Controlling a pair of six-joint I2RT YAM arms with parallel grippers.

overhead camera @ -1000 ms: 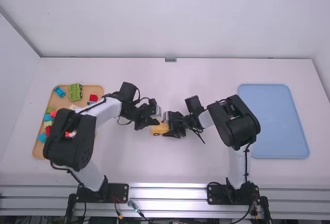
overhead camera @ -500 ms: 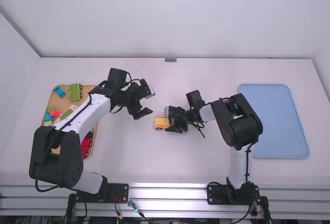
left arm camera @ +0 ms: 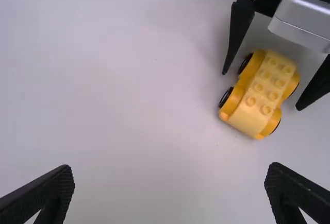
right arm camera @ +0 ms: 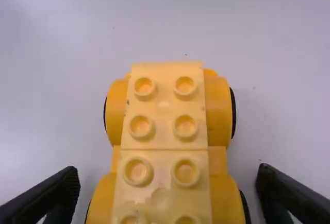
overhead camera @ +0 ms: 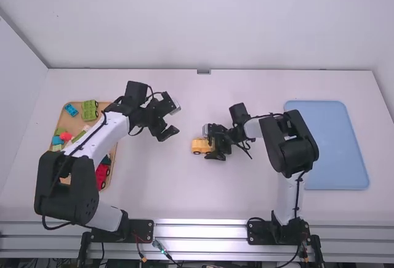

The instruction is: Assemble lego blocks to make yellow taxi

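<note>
Yellow taxi [overhead camera: 200, 146] just slid right near mid-frame. Left gripper [left arm camera: 169, 169] and right gripper [right arm camera: 167, 170] both have fingers apart, so probably regrip time

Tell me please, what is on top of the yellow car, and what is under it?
On the yellow car sit two pale yellow blocks, meeting at a seam, their studs bare. Black wheels peek out at its sides; what is under the body is covered.
</note>
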